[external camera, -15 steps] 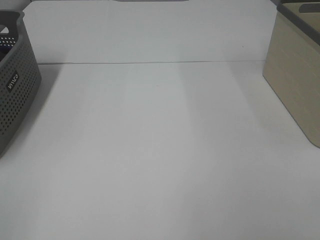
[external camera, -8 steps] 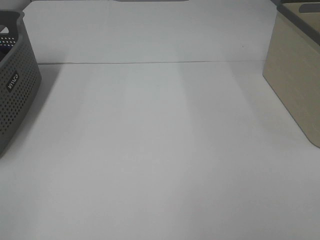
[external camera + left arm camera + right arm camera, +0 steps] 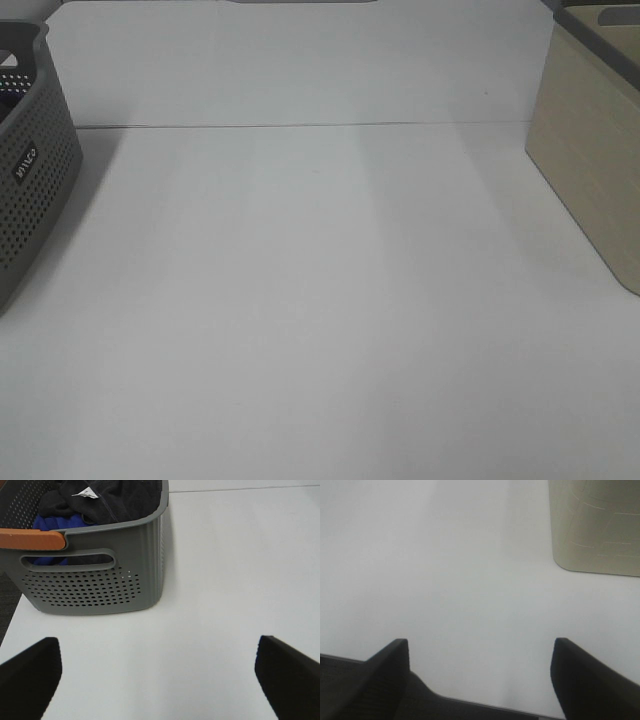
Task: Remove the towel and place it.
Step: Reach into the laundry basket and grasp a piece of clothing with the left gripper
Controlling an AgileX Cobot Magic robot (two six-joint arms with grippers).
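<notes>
Towel (image 3: 125, 500) lies bunched inside the grey basket (image 3: 90, 587), dark and crumpled against the far wall, a white tag (image 3: 86, 493) showing on top; a blue cloth (image 3: 55, 522) sits beside and partly under it, behind the orange handle (image 3: 30, 539); folded as it is, no long axis can be read, and how much of it is buried cannot be told. Left gripper (image 3: 157, 657) hangs over bare table (image 3: 320, 300) on the near side of that basket, fingers spread wide, nothing between them; the towel lies ahead of the fingers and beyond the basket rim, so the reach looks to be forward over the wall and then down into the heap. Right gripper (image 3: 480, 652) is likewise spread and empty, over bare table near a corner of the beige basket (image 3: 595, 525), on the opposite side of the table from the grey one. Neither gripper shows in the high view. Judgement: the left arm is clearly the nearer and the likely one to lift; removal not yet begun; risk of snagging the blue cloth along with the towel.
</notes>
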